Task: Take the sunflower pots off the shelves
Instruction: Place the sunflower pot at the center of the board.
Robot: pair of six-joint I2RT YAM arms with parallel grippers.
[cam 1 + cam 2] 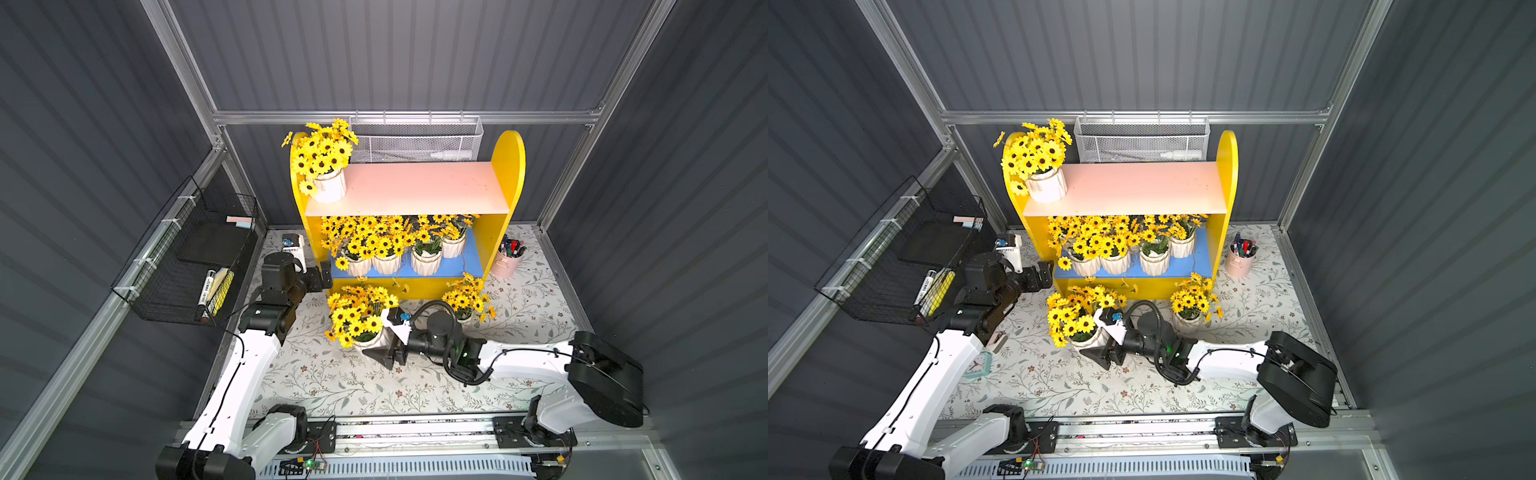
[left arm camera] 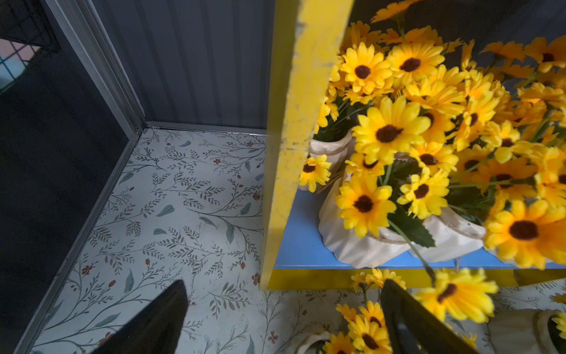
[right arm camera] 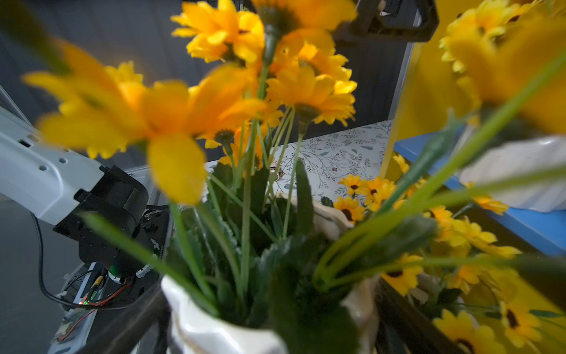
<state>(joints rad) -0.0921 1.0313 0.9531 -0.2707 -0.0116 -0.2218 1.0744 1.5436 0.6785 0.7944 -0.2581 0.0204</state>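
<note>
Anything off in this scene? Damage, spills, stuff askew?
Paint along the front edge of the shelf's yellow side panel is scuffed and chipped. A small teal clock lies flat on the table beside the left arm. No spills visible.

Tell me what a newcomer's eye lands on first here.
Yellow shelves at the back, their blue lower board crowded with sunflower pots, one lone pot on the pink upper board. In front on the floral mat stand more pots, the right tool holding another up.
</note>
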